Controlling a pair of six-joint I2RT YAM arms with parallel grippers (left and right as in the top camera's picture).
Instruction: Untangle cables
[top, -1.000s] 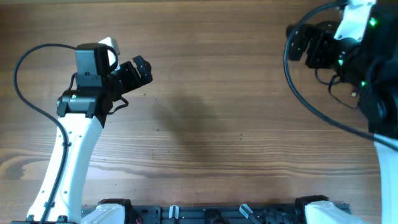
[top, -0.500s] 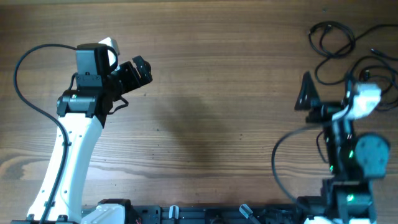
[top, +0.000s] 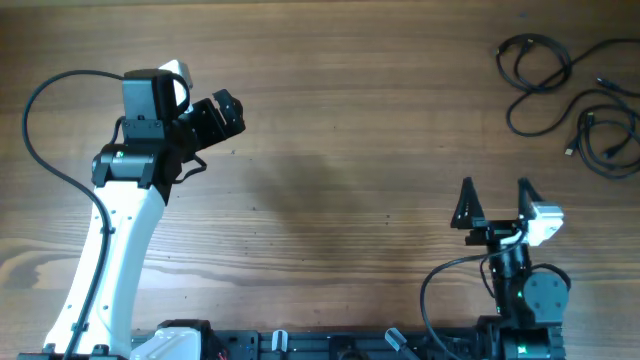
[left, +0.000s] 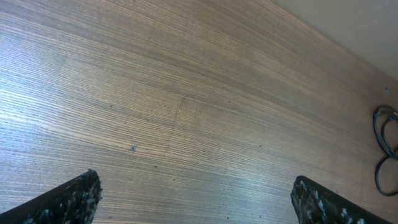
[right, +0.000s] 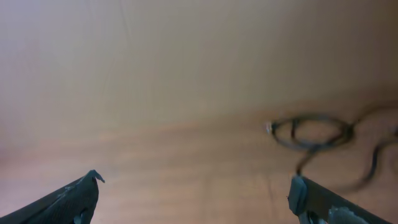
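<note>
On the left of the wooden table (top: 340, 150), the left gripper (top: 232, 112) hovers with its jaws spread wide and empty. Near the front edge on the right, the right gripper (top: 495, 198) has its jaws likewise apart, holding nothing. In the far right corner, the cables (top: 566, 100) lie in loose black loops, well apart from both grippers.

The table (top: 350, 120) was matt wood grain, finely streaked with small dark specks. The cables (top: 565, 95) looked like smooth black plastic-sheathed cord. The left arm (top: 115, 250) wore a glossy white plastic shell. The left gripper (left: 196, 196) had rough, speckled black fingers (left: 68, 200).
</note>
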